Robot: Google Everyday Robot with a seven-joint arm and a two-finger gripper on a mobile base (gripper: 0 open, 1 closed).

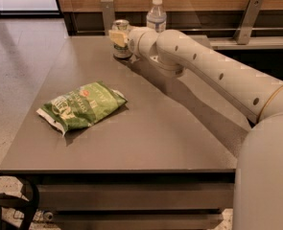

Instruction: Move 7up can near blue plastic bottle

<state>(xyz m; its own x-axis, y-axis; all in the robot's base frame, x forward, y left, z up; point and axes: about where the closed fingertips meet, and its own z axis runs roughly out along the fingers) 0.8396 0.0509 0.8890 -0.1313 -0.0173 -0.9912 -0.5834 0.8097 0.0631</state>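
The 7up can (121,27) stands upright near the table's far edge, left of centre. My gripper (120,38) is around it, one pale finger (116,37) across its front. The blue plastic bottle (156,16), clear with a white cap, stands just right of the can at the far edge, its lower part hidden behind my arm (203,66). Can and bottle are a short gap apart.
A green crinkled snack bag (81,105) lies on the grey table (146,133) at the left middle. Two metal rail posts (107,13) and a wooden wall run behind the far edge. The table's left edge drops to the floor.
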